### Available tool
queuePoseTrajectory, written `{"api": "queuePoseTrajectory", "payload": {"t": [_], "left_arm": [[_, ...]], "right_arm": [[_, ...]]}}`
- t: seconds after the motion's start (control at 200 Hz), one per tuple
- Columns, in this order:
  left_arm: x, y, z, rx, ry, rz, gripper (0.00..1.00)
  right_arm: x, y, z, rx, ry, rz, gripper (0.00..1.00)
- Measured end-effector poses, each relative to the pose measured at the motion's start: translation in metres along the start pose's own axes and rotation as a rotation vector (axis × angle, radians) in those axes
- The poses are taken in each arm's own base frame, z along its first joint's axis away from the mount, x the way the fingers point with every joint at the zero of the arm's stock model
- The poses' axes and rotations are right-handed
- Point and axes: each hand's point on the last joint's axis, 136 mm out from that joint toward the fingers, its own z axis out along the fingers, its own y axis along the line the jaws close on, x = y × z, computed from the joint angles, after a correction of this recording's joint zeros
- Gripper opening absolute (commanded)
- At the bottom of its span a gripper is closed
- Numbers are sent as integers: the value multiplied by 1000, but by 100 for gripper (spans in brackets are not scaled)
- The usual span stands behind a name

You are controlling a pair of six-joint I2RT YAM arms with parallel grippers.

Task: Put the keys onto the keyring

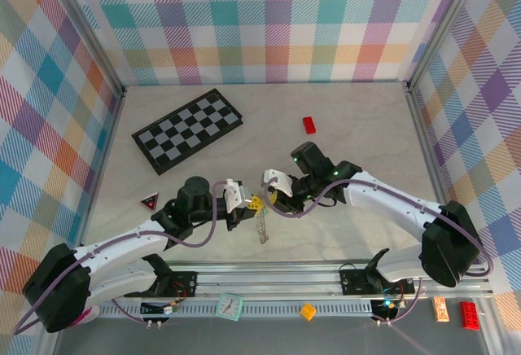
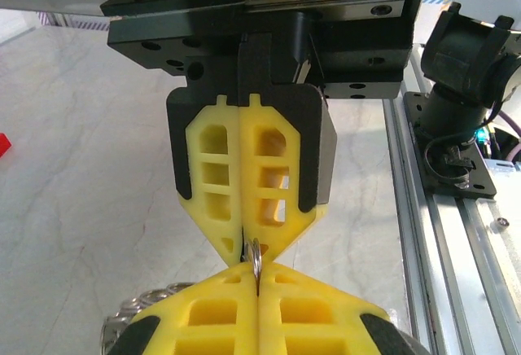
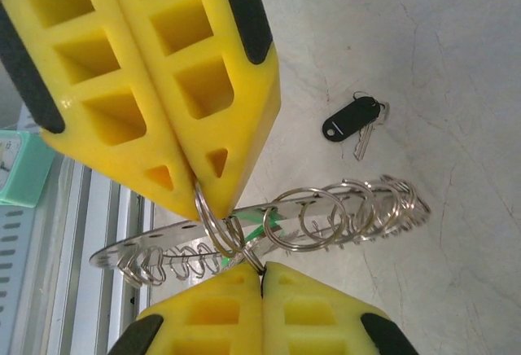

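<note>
Over the table's near middle the keyring (image 1: 262, 226) hangs between my two grippers. It is a flat silvery ring (image 3: 155, 247) strung with several split rings. My left gripper (image 2: 257, 286) is shut on one thin split ring (image 2: 256, 259); its yellow fingers (image 3: 163, 86) show from above in the right wrist view. My right gripper (image 3: 262, 272) is shut on a small ring (image 3: 259, 260), tip to tip with the left one. A bit of green key (image 3: 266, 225) shows behind the rings. The black-headed key (image 3: 352, 118) lies loose on the table beyond. From above, the left gripper (image 1: 249, 206) and right gripper (image 1: 268, 199) meet.
A checkerboard (image 1: 187, 129) lies at the back left and a red block (image 1: 309, 124) at the back middle. A red-and-black triangle (image 1: 148, 202) sits at the left. The metal rail (image 1: 269, 278) runs along the near edge, with a teal clock (image 1: 230, 306) below it.
</note>
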Motion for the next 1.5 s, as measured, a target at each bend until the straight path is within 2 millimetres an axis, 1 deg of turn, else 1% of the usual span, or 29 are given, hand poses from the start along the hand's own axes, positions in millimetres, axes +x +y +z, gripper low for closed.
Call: {"api": "queuePoseTrajectory", "payload": {"t": [0.04, 0.085, 0.205, 0.315, 0.545, 0.72, 0.81, 0.845, 0.97, 1.07, 1.12, 1.15, 1.18, 1.29, 1.37, 1.5], "left_arm": [[-2, 0, 0, 0, -9, 4, 0], [-4, 1, 0, -2, -17, 8, 0], [-7, 1, 0, -4, -32, 14, 0], [-9, 1, 0, -3, -43, 14, 0], [-11, 0, 0, 3, -63, 5, 0], [-14, -1, 0, 11, -76, -4, 0], [-13, -2, 0, 15, -75, -5, 0], [-13, -2, 0, 15, -75, -6, 0], [-11, -2, 1, 13, -70, -13, 0], [-9, -1, 1, 13, -65, -19, 0], [-9, -1, 1, 13, -66, -19, 10], [-9, -1, 1, 9, -65, -21, 19], [-9, 0, 1, 5, -63, -24, 23], [-6, 4, 2, -15, -34, -24, 27], [-2, 7, 2, -29, 4, -16, 28], [-2, 11, 2, -42, 66, 6, 26]], "right_arm": [[-2, 0, -3, 13, -11, -13, 25], [-3, 1, -7, 26, -25, -21, 27], [-4, 5, -18, 60, -65, -53, 29], [-12, 10, -23, 58, -110, -79, 29], [-25, 12, -23, 33, -169, -94, 27], [-26, 10, -17, 16, -180, -79, 24], [-26, 9, -16, 18, -181, -73, 21], [-26, 8, -15, 19, -180, -71, 18], [-23, 9, -13, 17, -179, -69, 0], [-21, 10, -13, 14, -178, -71, 0], [-21, 10, -13, 15, -178, -74, 0], [-21, 10, -13, 15, -177, -77, 0], [-21, 10, -13, 15, -174, -80, 0], [-15, 9, -13, 21, -140, -72, 0], [-14, 7, -17, 40, -105, -78, 0], [-20, 1, -21, 71, -42, -104, 0]]}}
